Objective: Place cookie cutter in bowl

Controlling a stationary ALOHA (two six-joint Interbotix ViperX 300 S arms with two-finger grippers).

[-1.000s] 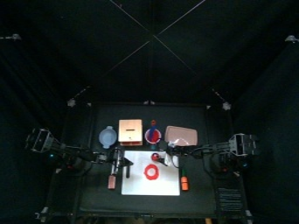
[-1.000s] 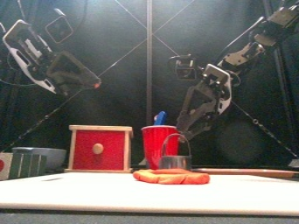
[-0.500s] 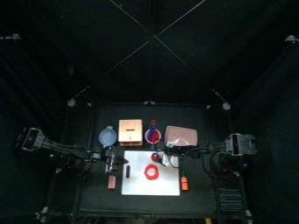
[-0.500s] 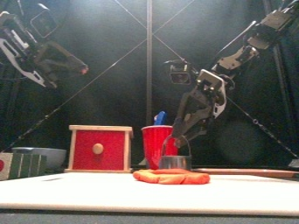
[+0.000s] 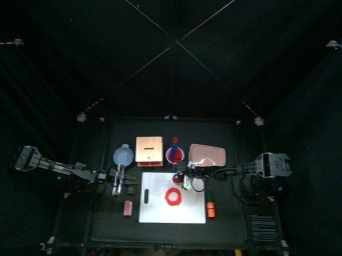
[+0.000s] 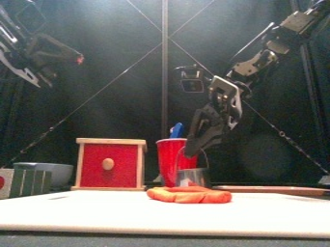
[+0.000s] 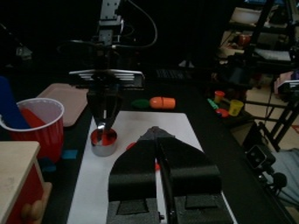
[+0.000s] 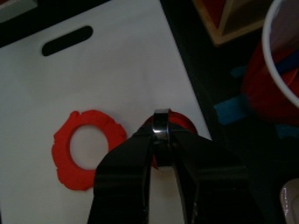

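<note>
Black curtains (image 5: 171,60), white mat (image 5: 154,205): cutter pinched.
Top: my left arm has drawn back leftward; bowl (image 5: 124,157) waits far-left of the mat. Front: cookie cutter (image 6: 191,178) stands behind the red ring (image 6: 190,196). Left wrist: left gripper (image 7: 156,137) fingers together. Right wrist: right gripper (image 8: 162,131) fingers, apart earlier, now clamp the cutter.

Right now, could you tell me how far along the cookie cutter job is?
Nothing is finished yet: the cookie cutter sits on the white mat, not in the bowl. In hand: the right gripper appears to pinch its handle with its fingers. Left to do: lift it, carry it to the bowl and release. The left gripper hangs raised, aside.
</note>
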